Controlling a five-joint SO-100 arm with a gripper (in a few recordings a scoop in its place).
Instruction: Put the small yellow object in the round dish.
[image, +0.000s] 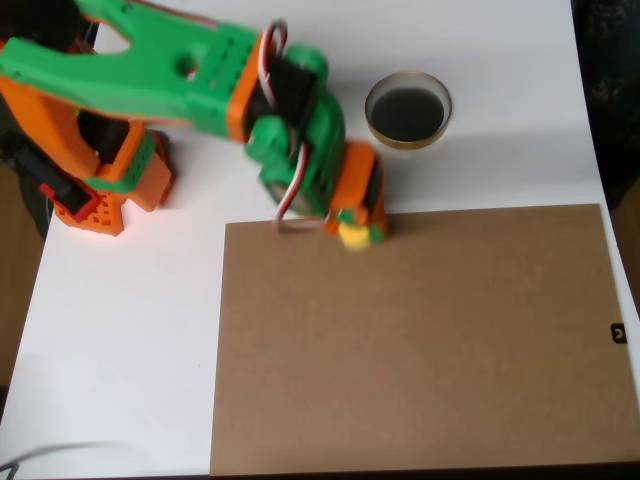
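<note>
So right now the gripper (353, 236) is pinching the small yellow object (353, 237) between its jaws, right at the top edge of the brown board (420, 340) in the overhead view, though the picture is a bit blurry so I can't say how firm that hold is. The round dish (407, 110) sits on the white table (130, 330) up and to the right, close beside the gripper. I'd say the carry is the step in hand: lift clear of the board first, swing over slowly, centre above the dark inside and go low before letting go, since a tiny piece like that could bounce off the rim.
</note>
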